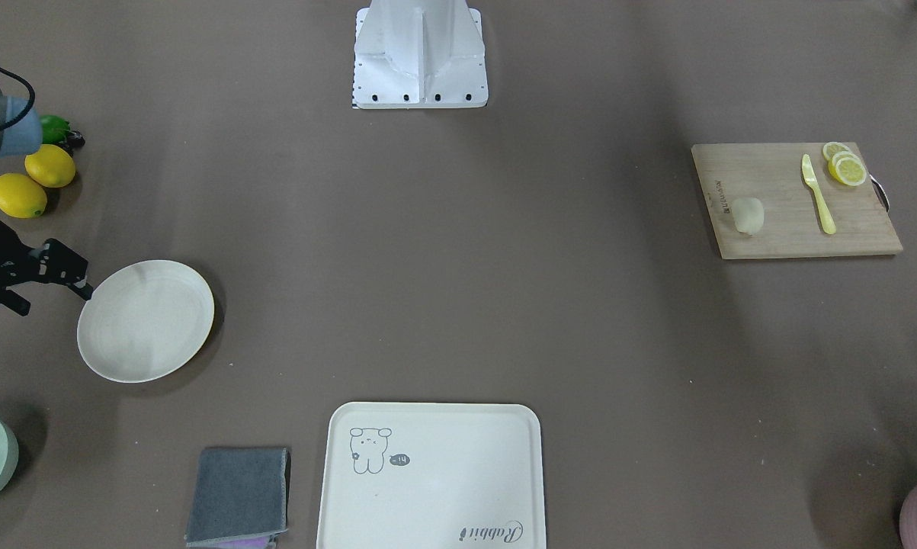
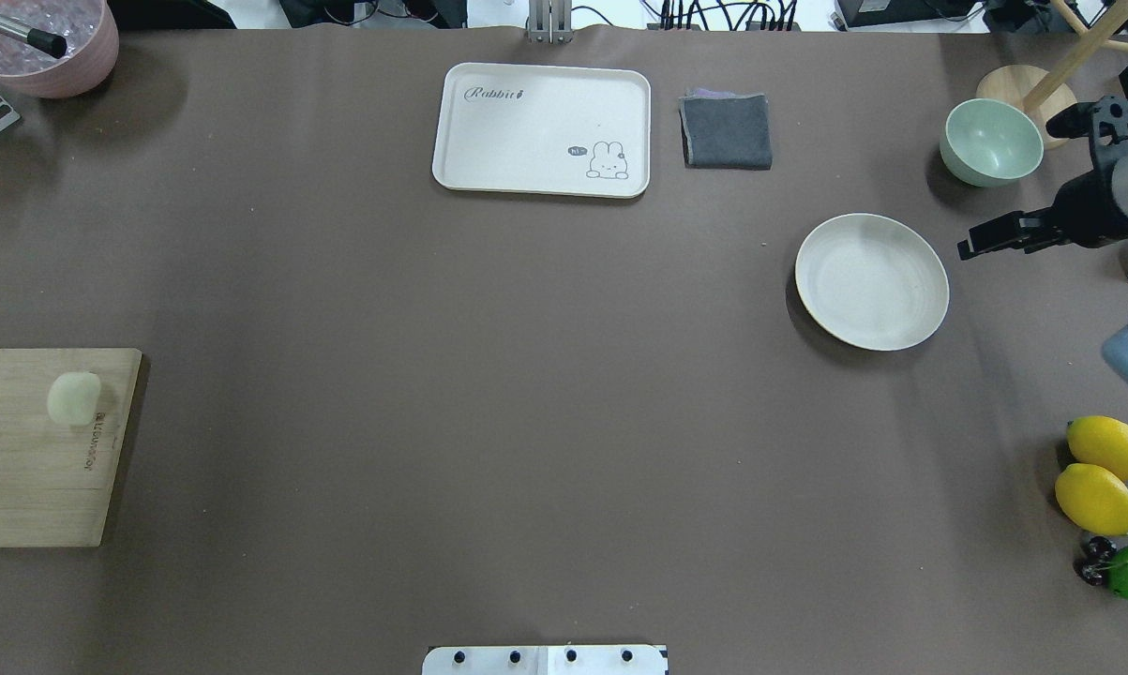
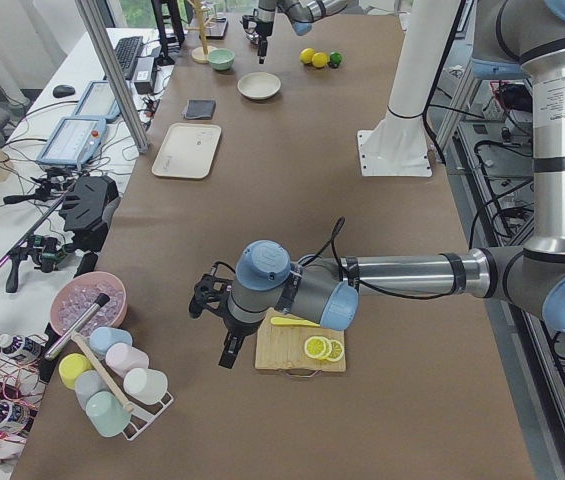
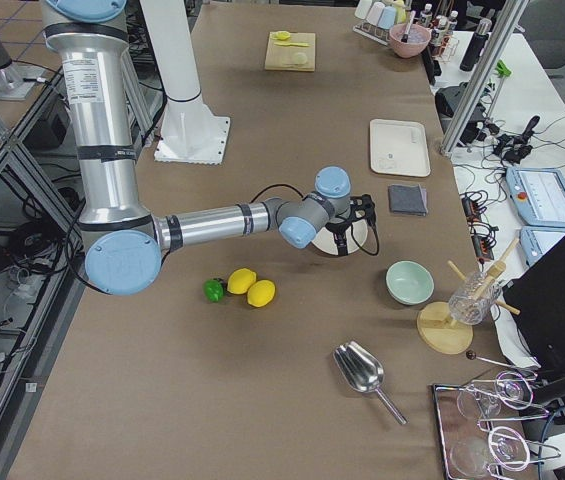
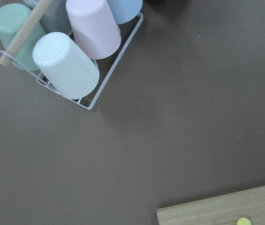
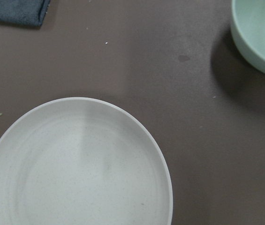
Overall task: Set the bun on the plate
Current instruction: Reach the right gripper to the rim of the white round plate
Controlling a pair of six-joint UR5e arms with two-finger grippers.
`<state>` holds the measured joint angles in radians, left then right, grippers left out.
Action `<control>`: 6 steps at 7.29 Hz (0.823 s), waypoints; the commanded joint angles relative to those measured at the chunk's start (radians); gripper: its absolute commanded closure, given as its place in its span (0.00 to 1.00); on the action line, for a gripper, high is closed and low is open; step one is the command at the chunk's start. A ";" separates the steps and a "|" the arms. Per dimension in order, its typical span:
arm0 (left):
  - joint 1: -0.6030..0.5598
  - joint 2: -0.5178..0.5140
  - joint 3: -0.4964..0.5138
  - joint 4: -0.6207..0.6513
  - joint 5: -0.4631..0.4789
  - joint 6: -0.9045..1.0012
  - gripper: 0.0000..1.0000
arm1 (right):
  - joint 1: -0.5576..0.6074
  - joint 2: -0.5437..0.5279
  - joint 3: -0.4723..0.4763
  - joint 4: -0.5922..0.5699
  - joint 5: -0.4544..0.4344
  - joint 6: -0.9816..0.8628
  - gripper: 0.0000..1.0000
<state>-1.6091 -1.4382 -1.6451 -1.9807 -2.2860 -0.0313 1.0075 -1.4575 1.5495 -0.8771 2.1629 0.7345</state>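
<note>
Since caught only by the camera at the desk's left end, no telling whether spread or pressed together for the left gripper (image 3: 228, 350): hanging above bare desk just off a corner of the cutting board (image 1: 778, 175), toward the rack of cups (image 5: 66, 65). Nearer of the two tools to the bun (image 1: 748, 215). Right gripper (image 1: 56, 297): apparently spread, holding nothing, poised just beside the rim of the plate (image 1: 145, 320) near the desk's opposite end.

Bun: lying on the board close to the edge that faces the desk's middle, clear of the yellow knife (image 1: 818, 194) and of the lemon slices (image 1: 847, 168) at a board corner. Plate: bare, well apart from the bun, with most of the desk between.

Handling, as judged: light, soft and springy, likely to dent under a hard pinch; matte-looking, so unlikely to slip. Best taken from above across the rounded flanks at mid-height, fingers astride the body, closed only until snug. Avoid pressing down into the board. Set down flat near the plate's middle, inside the raised rim, to guard against rolling.
</note>
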 commanded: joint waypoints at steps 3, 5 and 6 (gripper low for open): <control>-0.002 0.001 0.005 -0.055 -0.001 -0.029 0.02 | -0.064 0.006 -0.154 0.225 -0.047 0.146 0.06; -0.002 0.001 0.007 -0.055 -0.003 -0.029 0.02 | -0.061 0.002 -0.141 0.227 -0.043 0.146 1.00; -0.002 0.001 0.005 -0.055 -0.003 -0.029 0.02 | -0.046 0.000 -0.137 0.228 -0.041 0.148 1.00</control>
<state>-1.6107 -1.4373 -1.6389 -2.0353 -2.2885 -0.0598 0.9494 -1.4548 1.4072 -0.6512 2.1194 0.8798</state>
